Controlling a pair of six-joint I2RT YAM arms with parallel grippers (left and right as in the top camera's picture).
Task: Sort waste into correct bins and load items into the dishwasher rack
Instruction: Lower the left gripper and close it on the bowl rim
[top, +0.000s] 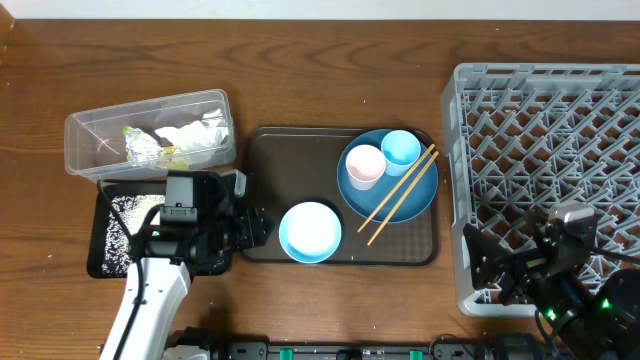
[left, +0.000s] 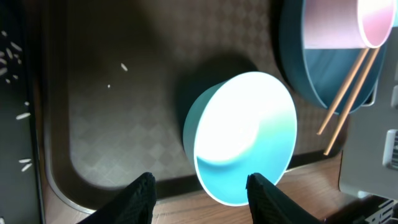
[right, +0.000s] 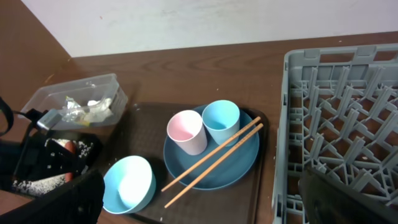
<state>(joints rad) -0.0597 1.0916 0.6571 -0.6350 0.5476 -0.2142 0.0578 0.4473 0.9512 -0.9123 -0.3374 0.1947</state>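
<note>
**Desk (top: 330, 80), contents**

- Clear tub (top: 85, 135), far left: holds a white tissue (top: 195, 135) and a foil ball (top: 140, 148). The left wrist view does not show it.
- Black tray (top: 100, 262), in front of the tub: holds rice (top: 125, 225) and is partly covered by the left arm.
- Brown tray (top: 285, 165), centre: the left wrist view alone shows two stray grains (left: 123, 66) on its floor.
- Bowl (top: 310, 232): on the brown tray's near edge, mouth up.
- Blue plate (top: 415, 195): at the brown tray's right end. It carries the pink cup (top: 364, 165), the light blue cup (top: 400, 148) and the chopsticks (top: 398, 195) laid slantwise. The right wrist view shows both cups upright, side by side.
- Grey rack (top: 560, 130), right: nothing loaded.
- Left gripper (left: 202, 196): jaws released and apart, just left of the bowl. They do not touch it.
- Right gripper (right: 202, 196): over the rack's near corner, jaws released and wide, nothing held.
</note>
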